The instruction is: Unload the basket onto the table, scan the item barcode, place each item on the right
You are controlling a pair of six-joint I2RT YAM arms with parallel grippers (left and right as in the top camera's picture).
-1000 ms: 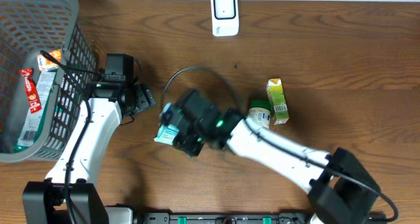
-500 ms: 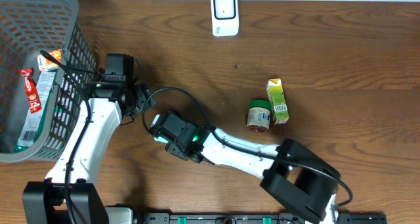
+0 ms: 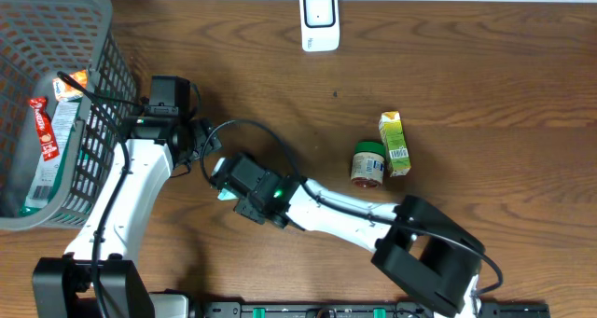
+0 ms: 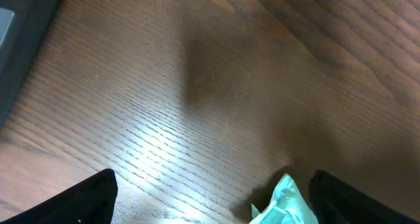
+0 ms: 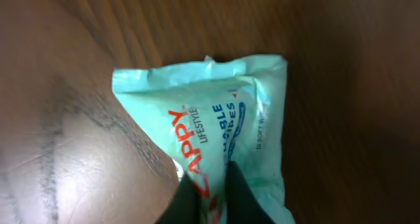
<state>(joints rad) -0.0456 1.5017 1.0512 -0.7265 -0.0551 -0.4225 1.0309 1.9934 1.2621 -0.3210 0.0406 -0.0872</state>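
At the far left a grey wire basket [image 3: 93, 94] sits on the wooden table [image 3: 485, 85], with a few snack packs lying inside it. Just right of the basket, the left fingers [image 4: 88, 199] are spread wide with nothing between them. They hover low over bare wood. In the left wrist view only a mint-green corner pokes in between them at the bottom edge.

That corner belongs to the packet [image 5: 216, 129], a soft mint-green pack of wipes with red and blue print. It is just right of the left arm, below and left of the table's middle. The right fingers [image 5: 244, 198] are pinched together on its lower edge, and the rest of the pack fans out over the wood. The arm stretches in from the lower right.

Further right, at the far edge, stands the white scanner [image 3: 319, 20], well apart from the packet. Right of centre are a green-lidded jar [image 3: 368, 162] and a green-and-yellow carton [image 3: 395, 143], touching or nearly so.
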